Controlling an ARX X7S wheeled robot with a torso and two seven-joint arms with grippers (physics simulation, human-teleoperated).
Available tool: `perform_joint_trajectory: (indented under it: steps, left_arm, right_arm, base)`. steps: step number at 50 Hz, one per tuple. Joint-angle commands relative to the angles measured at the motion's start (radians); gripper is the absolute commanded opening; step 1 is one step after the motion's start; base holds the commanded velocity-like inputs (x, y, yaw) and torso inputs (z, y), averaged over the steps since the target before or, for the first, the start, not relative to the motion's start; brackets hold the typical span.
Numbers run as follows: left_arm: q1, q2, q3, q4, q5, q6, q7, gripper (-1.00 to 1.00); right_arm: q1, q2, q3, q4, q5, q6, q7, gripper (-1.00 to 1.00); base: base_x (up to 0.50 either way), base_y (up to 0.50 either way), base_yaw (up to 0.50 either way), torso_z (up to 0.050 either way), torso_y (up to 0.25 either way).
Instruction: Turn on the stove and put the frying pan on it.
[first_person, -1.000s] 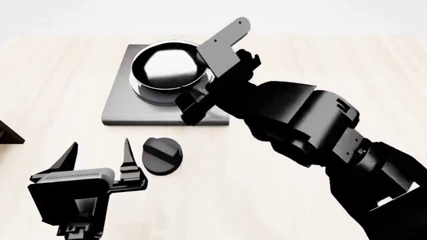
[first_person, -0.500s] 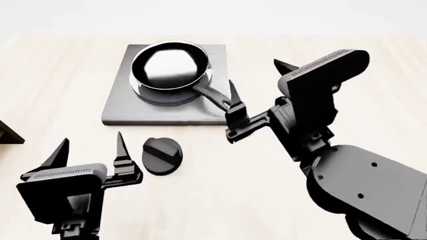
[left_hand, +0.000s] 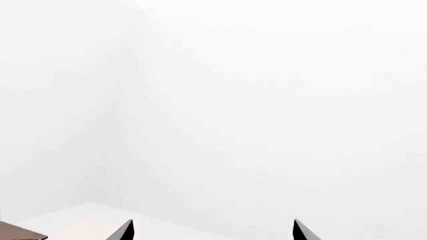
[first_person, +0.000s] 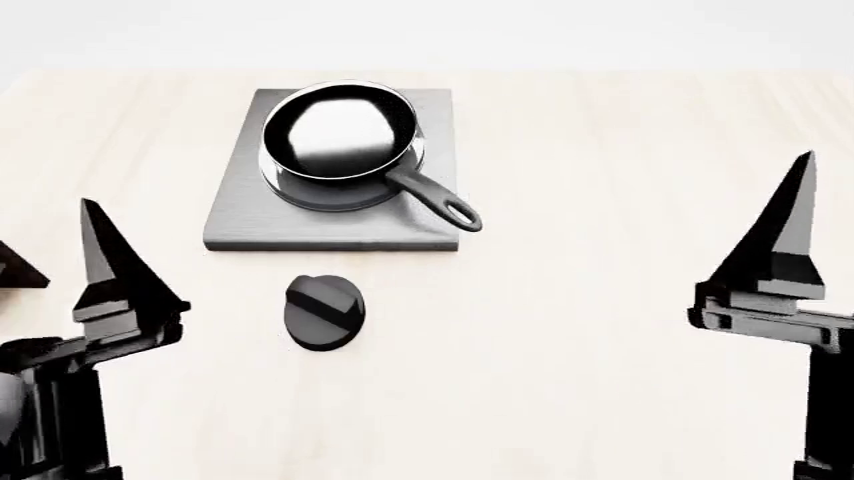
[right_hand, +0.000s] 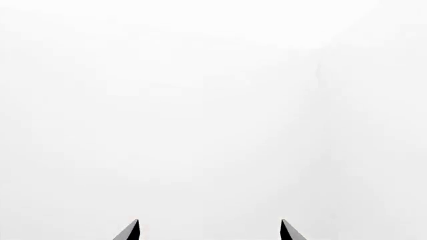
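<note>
Now, frying pan (first_person: 343, 143) sat on stove (first_person: 267, 222) near desk (first_person: 601, 300) far edge, handle running toward near-right, loop overhanging plate's right edge. Knob (first_person: 323, 312) just before stove's near edge. Left gripper (left_hand: 212, 231) and right gripper (right_hand: 209, 230) spread, empty, flanking wide bare desk.

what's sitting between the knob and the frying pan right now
Only the front part of the stove plate and a strip of bare table separate the knob from the frying pan, seen in the head view.
</note>
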Motion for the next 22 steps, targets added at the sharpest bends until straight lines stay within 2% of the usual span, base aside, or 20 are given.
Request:
perform_joint_trajectory:
  steps: [1,4,7,11,22]
  left_arm:
    - [0.045,0.049,-0.109,0.026,-0.028,0.289,0.033,1.00]
    - [0.053,0.060,-0.120,0.016,-0.036,0.337,0.044,1.00]
    - [0.058,0.067,-0.123,0.008,-0.043,0.365,0.051,1.00]
    - [0.055,0.072,-0.129,0.005,-0.050,0.385,0.051,1.00]
    - [0.055,0.080,-0.147,0.007,-0.051,0.405,0.038,1.00]
  right_arm:
    - [-0.368,0.026,0.265,-0.035,-0.282,-0.345,0.209,1.00]
    - [-0.435,-0.013,0.343,-0.030,-0.335,-0.425,0.239,1.00]
    - [-0.446,-0.055,0.372,-0.043,-0.402,-0.379,0.262,1.00]
    - [-0.479,-0.112,0.435,-0.043,-0.456,-0.416,0.298,1.00]
    - [-0.521,-0.134,0.489,-0.045,-0.467,-0.473,0.296,1.00]
  base:
    - [0.00,0.00,0.00,0.000,0.000]
    - [0.00,0.00,0.00,0.000,0.000]
    - [0.00,0.00,0.00,0.000,0.000]
    - [0.00,0.00,0.00,0.000,0.000]
    - [0.00,0.00,0.00,0.000,0.000]
